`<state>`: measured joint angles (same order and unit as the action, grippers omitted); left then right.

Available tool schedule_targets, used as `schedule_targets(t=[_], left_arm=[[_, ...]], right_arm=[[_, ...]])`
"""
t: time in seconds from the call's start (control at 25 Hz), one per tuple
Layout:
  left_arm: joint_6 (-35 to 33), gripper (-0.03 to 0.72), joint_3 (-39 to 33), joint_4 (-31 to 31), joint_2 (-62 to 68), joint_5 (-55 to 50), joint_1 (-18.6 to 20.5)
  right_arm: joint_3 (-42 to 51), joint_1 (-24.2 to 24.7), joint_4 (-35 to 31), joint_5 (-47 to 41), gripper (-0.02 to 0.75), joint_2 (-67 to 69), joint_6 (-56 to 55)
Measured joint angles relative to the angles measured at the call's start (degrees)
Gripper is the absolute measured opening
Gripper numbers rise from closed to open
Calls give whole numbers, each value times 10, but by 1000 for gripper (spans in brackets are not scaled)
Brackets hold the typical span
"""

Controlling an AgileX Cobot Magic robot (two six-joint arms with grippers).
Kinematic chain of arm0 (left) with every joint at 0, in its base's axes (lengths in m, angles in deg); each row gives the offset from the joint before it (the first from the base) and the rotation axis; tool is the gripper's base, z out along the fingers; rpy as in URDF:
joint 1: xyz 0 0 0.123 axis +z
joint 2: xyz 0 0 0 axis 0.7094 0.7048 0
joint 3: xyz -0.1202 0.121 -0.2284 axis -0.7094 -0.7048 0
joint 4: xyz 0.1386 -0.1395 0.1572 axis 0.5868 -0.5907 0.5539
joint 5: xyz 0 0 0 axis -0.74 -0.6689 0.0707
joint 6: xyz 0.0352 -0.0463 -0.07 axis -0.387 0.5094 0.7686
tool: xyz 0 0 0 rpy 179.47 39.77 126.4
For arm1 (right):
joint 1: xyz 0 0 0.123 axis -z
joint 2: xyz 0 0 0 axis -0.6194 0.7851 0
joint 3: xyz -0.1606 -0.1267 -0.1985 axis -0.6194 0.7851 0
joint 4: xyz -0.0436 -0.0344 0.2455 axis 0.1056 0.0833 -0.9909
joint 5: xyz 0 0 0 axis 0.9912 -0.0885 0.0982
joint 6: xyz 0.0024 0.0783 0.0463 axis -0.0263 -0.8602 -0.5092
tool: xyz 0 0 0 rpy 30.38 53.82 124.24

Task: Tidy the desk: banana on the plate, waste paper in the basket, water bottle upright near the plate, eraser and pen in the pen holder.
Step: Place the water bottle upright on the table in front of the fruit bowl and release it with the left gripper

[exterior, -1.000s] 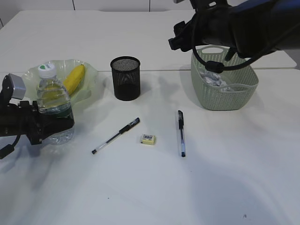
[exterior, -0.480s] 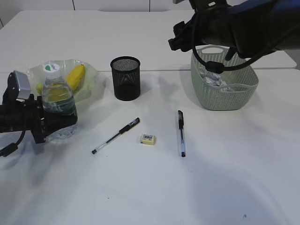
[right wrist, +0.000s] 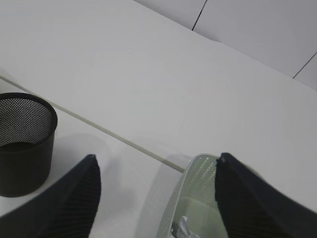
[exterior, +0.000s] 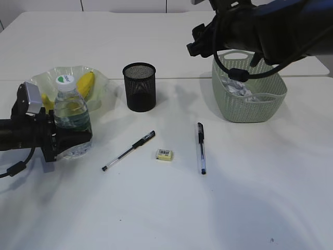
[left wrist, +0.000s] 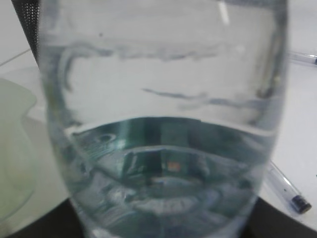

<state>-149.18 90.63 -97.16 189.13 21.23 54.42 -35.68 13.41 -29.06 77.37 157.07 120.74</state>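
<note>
My left gripper [exterior: 77, 139] is shut on the water bottle [exterior: 72, 117], which stands upright just in front of the plate [exterior: 106, 83]. In the left wrist view the bottle [left wrist: 158, 124] fills almost the whole frame. The banana [exterior: 86, 86] lies on the plate. A black mesh pen holder [exterior: 139, 87] stands mid-table. In front of it lie two pens [exterior: 128, 151] [exterior: 201, 148] and a yellow eraser [exterior: 164, 154]. Crumpled waste paper [exterior: 240, 89] sits in the green basket [exterior: 250, 104]. My right gripper [right wrist: 157, 157] hangs open and empty above the basket's left rim [right wrist: 190, 191].
White table all round, with a seam line behind the pen holder [right wrist: 22, 144]. The dark right arm [exterior: 270, 31] spans the space over the basket. One pen's tip [left wrist: 290, 188] lies just right of the held bottle.
My left gripper has carried the upright bottle to the right, along the front of the plate. The right arm and the pens, eraser and basket have not moved.
</note>
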Motion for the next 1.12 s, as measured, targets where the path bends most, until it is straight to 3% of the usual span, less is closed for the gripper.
schedule_targets(t=[1.12], left_arm=[[0, 340, 0, 0, 0, 0, -1]], right_arm=[[0, 0, 3, 0, 532, 0, -1]])
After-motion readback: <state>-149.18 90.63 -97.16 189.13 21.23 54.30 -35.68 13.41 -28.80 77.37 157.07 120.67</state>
